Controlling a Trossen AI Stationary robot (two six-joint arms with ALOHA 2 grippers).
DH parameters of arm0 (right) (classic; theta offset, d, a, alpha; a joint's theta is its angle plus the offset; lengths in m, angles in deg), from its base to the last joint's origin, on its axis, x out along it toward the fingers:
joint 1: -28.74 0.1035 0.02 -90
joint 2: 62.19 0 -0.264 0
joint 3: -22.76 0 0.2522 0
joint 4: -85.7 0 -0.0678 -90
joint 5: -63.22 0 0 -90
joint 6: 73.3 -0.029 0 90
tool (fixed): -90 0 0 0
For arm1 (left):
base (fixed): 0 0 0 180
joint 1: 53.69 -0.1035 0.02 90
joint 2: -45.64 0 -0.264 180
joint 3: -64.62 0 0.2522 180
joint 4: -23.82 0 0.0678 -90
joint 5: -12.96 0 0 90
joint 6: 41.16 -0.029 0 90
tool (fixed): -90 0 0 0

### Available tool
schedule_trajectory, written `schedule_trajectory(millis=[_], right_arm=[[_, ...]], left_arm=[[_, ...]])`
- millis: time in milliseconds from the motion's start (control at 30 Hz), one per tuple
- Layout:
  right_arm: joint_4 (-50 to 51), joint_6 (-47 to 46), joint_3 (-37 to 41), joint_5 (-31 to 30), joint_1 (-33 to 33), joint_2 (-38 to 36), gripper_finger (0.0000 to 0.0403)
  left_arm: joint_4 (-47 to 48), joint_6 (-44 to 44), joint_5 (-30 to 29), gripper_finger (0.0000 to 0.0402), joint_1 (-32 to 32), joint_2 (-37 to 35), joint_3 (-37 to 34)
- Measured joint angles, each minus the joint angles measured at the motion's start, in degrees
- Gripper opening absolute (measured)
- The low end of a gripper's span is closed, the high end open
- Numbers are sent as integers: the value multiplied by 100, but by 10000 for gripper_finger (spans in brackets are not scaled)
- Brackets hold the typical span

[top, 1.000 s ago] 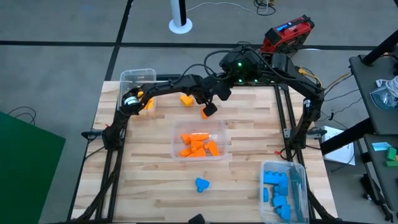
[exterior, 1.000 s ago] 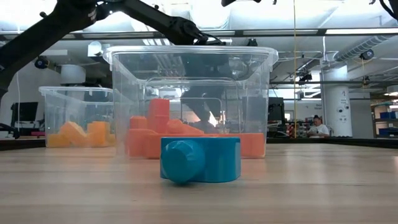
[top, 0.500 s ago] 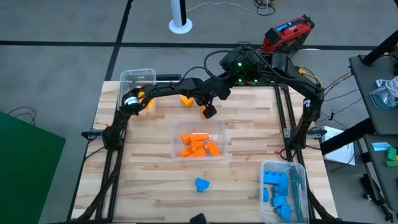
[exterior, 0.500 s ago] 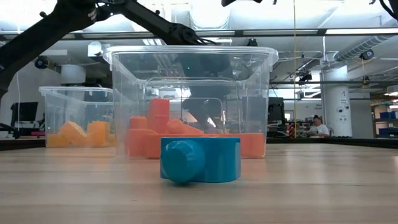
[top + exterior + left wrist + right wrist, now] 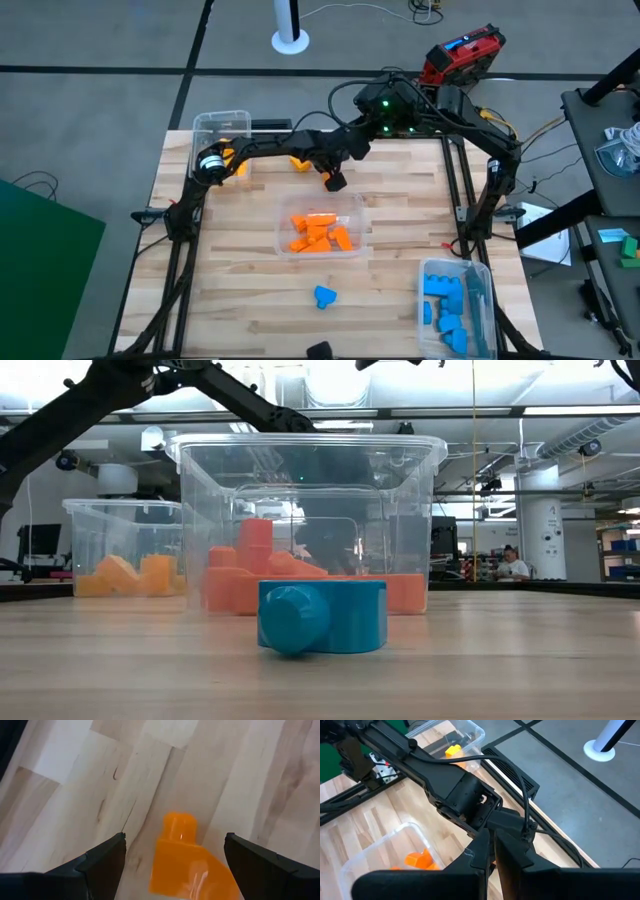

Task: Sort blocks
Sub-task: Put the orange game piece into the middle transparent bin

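Left wrist view: left gripper [image 5: 172, 857] fingers spread over orange block [image 5: 192, 865]; right gripper [image 5: 492, 851] pressed together.

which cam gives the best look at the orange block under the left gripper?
Left wrist view: the orange block sits low in the frame on bare wood between the open left gripper fingers. In the high view the gripper covers it. The low and right wrist views don't show it.

Robotics lab: exposed ceiling pipes [image 5: 560, 410].

Overhead angled down, tabletop-level across, wrist views close; shared: the middle clear bin [image 5: 320, 230] of orange blocks [image 5: 300, 585].
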Motion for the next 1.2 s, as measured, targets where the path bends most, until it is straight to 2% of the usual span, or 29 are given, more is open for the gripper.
schedule_trajectory(millis=[267, 500, 800, 1200], right_arm=[[-39, -2, 0, -2, -2, 0, 18], [-39, -59, 0, -2, -2, 0, 18], [-42, -59, 0, -4, -15, 9, 18], [-42, -59, 0, -9, -15, 9, 18]], left_arm=[[-155, -193, -52, 309, -12, 0, -99], [123, 306, 6, 300, -69, 0, -99], [115, 307, 7, 280, -70, 0, -112], [165, 312, 4, 278, -70, 0, -114]])
